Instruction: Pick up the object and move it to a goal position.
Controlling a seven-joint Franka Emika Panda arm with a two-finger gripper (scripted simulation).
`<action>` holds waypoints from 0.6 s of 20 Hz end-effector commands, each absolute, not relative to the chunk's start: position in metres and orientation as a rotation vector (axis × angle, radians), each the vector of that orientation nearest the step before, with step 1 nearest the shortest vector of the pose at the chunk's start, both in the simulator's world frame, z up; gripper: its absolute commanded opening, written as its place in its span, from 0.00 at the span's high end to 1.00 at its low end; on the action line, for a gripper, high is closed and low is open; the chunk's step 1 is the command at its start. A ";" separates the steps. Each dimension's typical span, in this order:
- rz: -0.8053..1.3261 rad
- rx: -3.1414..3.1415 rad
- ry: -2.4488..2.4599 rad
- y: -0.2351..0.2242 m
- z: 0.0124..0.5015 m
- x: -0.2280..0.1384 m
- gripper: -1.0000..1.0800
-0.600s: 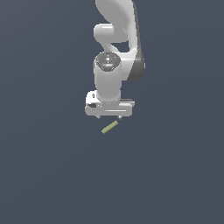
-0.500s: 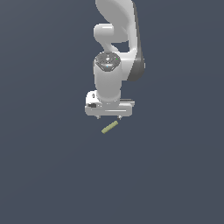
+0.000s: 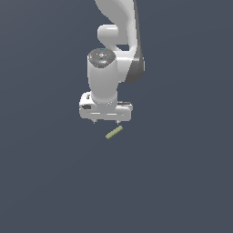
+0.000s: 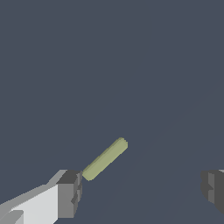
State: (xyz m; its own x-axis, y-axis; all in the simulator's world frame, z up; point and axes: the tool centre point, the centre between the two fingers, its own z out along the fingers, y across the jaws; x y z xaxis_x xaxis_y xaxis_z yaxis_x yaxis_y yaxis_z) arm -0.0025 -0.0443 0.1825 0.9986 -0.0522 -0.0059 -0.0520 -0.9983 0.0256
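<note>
A white robot arm reaches down over a plain dark grey-blue table; its end effector points downward, with two short fingertips showing under the broad white hand. The fingers stand wide apart and hold nothing; in the wrist view one grey fingertip sits at one side of the picture and the other at the far side, with open table between them. A small olive-green rod lies flat on the table just below the end effector, nearer the finger on the exterior view's right; it lies on a slant, not in line with the fingers. In the wrist view the rod has one end close beside one fingertip and its other end angled away from it; whether that end touches the fingertip cannot be told.
</note>
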 end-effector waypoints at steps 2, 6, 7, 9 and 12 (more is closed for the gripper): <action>-0.007 3.114 -0.082 -0.045 0.183 -0.002 0.04; -0.007 3.115 -0.104 -0.044 0.181 -0.003 0.04; -0.007 3.115 -0.114 -0.044 0.180 -0.003 0.04; -0.007 3.115 -0.142 -0.043 0.177 -0.004 0.04; -0.006 3.115 -0.197 -0.041 0.171 -0.005 0.04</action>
